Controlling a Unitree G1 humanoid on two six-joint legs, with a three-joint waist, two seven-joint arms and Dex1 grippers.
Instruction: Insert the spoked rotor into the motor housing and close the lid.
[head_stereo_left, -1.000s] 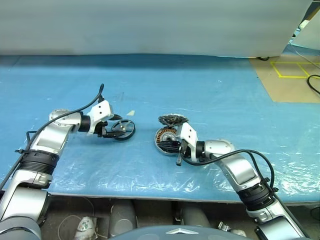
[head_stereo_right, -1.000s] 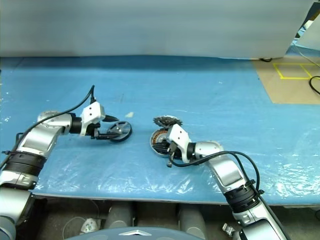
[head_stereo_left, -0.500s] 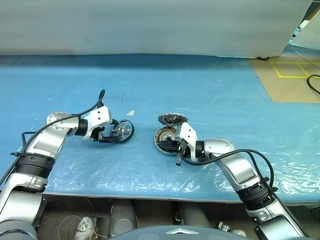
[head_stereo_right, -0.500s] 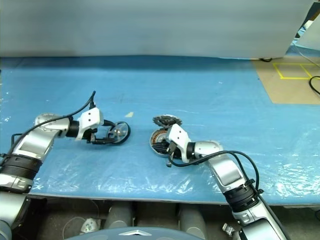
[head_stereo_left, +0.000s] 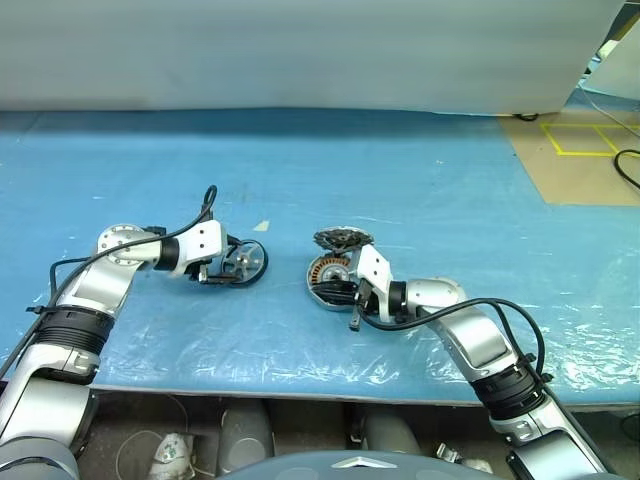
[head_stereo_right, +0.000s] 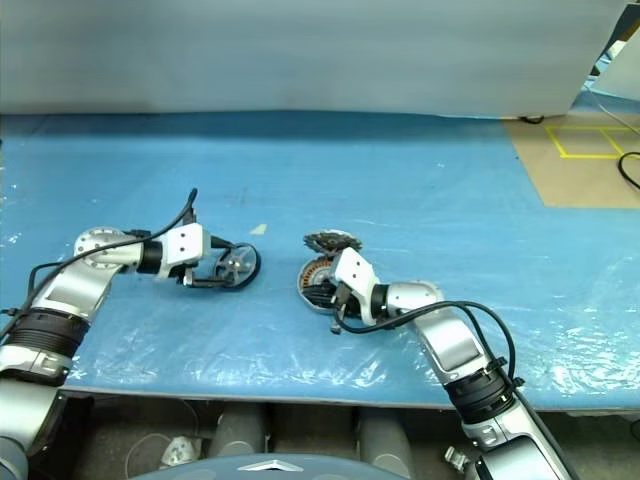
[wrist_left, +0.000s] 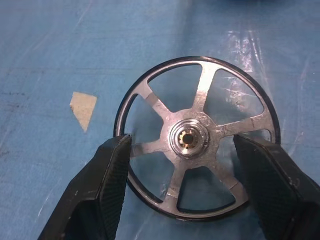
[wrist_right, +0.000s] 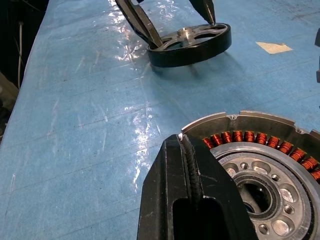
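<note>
Rolled over since a second ago: left gripper (wrist_left: 182, 165), now straddling the spoked rotor (wrist_left: 195, 137) with a black finger on each side of the rim, jaws spread wide, the rotor held between them. Rotor held tilted above the blue plastic-covered table (head_stereo_left: 420, 180), left of centre in the head views, well apart from the motor housing (head_stereo_left: 330, 272). Housing resting just right of centre, copper windings facing up, cavity unfilled. Right gripper (wrist_right: 192, 200) clenched shut, fingers pressed together at the housing's rim, seemingly steadying it rather than carrying anything. Dark toothed lid (head_stereo_left: 343, 239) sitting just behind the housing, touching or nearly so; cannot tell which. Small pale scrap (wrist_left: 83, 109) on the sheet near the rotor. Judged from this: pick-up of the rotor done, insertion and lid closing both not yet done.
</note>
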